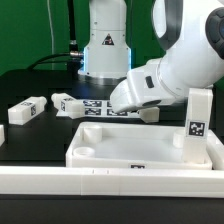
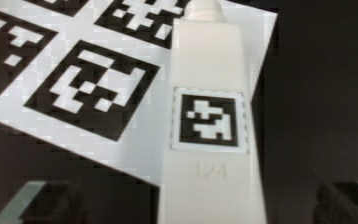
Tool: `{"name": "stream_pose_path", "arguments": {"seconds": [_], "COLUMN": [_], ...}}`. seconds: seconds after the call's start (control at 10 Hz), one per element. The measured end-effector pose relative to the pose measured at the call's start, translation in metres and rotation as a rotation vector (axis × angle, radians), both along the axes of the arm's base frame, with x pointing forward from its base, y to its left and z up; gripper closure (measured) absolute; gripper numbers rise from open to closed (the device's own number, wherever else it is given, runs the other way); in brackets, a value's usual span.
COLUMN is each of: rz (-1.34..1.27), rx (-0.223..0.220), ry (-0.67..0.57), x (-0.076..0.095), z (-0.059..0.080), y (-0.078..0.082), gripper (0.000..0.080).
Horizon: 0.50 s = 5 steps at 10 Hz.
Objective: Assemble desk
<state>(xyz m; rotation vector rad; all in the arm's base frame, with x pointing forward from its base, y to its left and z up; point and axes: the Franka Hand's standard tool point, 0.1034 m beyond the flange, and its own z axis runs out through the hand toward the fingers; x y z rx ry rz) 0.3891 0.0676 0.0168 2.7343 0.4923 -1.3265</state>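
Leg [image 2: 211, 110] lay partly over the marker board [image 2: 69, 70], jaws open astride it. I judged it light, stiff, smooth plastic; best pinched mid-length across flat sides.

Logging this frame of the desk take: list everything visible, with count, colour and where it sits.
desk slab: 1, white, front centre of the table, behind the rail.
upright leg: 1, white, tagged, standing at the slab's end on the exterior view's right.
loose legs: 2, white, lying on the table at the exterior view's left.
leg under the gripper: 1, white, tagged, lying partly over the marker board.
marker board: 1, white with black tags, behind the slab.
rail: 1, white, along the front.
table: 1, black.
arm: 1, white, reaching down over the marker board.
gripper: 1, open, straddling that leg.
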Motion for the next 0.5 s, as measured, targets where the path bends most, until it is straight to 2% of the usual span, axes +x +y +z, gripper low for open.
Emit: {"name": "stream_pose_path", "arguments": {"seconds": [0.5], "rz": [-0.004], "rx": [-0.003], "ry": [0.005], "x": [-0.0024], "z": [-0.0106], "y": [-0.0030], "gripper": [0.0151]}}
